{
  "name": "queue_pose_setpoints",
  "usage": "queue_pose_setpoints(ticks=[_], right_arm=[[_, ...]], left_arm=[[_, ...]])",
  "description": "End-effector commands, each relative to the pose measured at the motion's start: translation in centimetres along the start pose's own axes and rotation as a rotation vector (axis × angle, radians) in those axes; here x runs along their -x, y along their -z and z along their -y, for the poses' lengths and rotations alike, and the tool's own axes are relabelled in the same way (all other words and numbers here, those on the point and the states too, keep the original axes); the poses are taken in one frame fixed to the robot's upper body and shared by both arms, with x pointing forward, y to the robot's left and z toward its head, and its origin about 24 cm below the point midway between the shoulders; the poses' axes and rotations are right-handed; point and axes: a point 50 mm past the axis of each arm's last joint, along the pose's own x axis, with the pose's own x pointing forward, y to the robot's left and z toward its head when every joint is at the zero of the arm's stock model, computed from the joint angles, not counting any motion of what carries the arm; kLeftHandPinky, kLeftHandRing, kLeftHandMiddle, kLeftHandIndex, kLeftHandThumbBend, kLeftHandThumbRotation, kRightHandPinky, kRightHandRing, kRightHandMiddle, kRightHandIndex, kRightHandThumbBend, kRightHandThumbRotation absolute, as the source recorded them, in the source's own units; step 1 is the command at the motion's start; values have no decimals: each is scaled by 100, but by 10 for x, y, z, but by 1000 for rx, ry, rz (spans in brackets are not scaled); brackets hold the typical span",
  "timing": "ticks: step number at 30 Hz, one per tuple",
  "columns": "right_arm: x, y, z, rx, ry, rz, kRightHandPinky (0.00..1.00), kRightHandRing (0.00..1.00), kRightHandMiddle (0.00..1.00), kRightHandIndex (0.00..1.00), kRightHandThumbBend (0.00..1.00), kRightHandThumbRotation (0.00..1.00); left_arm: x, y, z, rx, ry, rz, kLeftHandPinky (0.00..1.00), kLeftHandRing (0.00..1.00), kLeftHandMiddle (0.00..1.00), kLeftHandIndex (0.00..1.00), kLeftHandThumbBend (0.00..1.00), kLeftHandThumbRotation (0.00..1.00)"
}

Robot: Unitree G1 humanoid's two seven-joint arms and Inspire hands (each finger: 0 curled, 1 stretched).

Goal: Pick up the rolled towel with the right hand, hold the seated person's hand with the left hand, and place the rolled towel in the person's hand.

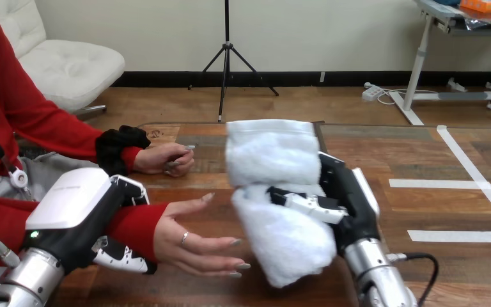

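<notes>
1. The robot's right hand (pixel 348 201) has its fingers (pixel 310 206) wrapped round the white rolled terry towel (pixel 265 163). It holds the towel roughly upright over the brown wooden desk (pixel 422 153), just beside the fingertips of the person's open hand (pixel 195 240).
2. The left hand (pixel 77 204) is curled round the person's wrist (pixel 153 230) at the red sleeve, thumb below and fingers on top. That grip should steady the wrist, not squeeze it.
3. The step in hand looks like wiping the person's hand. Carry the towel leftward and low so that its lower end meets the palm rather than the fingertips.
4. Keep the right fingers closed on the towel while it wipes the person's hand, since a soft roll may unfurl or slip.
5. The person's other hand (pixel 163 158) rests farther back on the desk, out of the path.
</notes>
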Motion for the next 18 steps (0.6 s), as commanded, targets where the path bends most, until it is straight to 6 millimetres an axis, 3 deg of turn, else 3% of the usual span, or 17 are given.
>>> queue_pose_setpoints(ticks=[1,18], right_arm=[[-33,-34,-25,21,-85,155,36,40,45,44,81,0],[-31,-30,-52,82,-143,185,35,39,44,43,79,0]], left_arm=[[-21,-28,-46,-37,-197,167,26,30,35,36,96,0],[-27,-26,-45,-35,-208,180,26,31,35,36,94,0]])
